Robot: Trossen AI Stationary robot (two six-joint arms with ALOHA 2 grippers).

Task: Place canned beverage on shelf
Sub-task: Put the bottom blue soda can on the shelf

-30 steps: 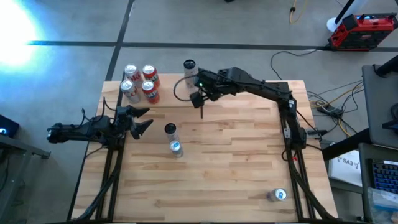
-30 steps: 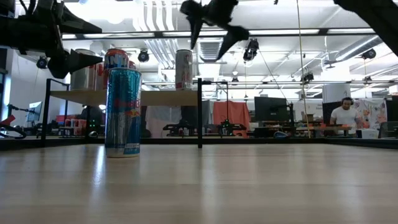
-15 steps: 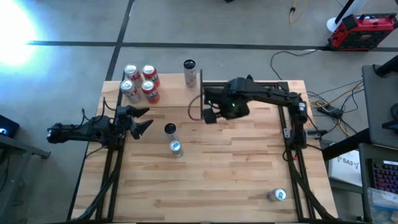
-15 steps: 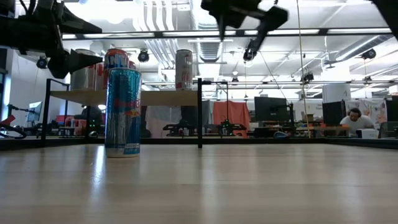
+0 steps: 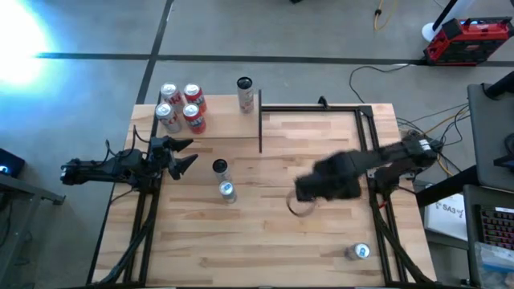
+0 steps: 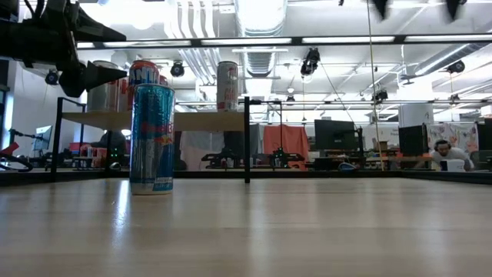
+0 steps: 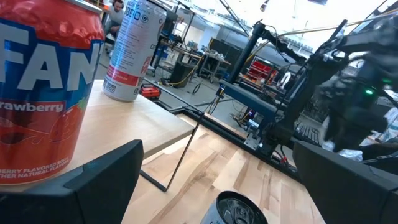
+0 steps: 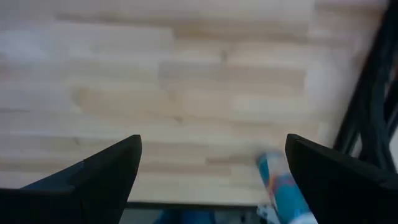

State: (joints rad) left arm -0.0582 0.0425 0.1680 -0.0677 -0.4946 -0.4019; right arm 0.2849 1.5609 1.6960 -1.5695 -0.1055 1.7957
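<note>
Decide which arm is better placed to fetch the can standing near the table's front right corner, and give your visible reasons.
Probably the right. Its open, empty pincer is over the table's right half, and its wrist view already shows the standing can. The left pincer waits open at the left edge, near two upright cans.

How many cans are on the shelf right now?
5: four clustered at the shelf's left end, one slim can alone near its right end. None seems hidden.

The right pincer (image 5: pixel 301 207) is motion-blurred; a blue can (image 8: pixel 283 186) blurs, cut by the picture's edge.
</note>
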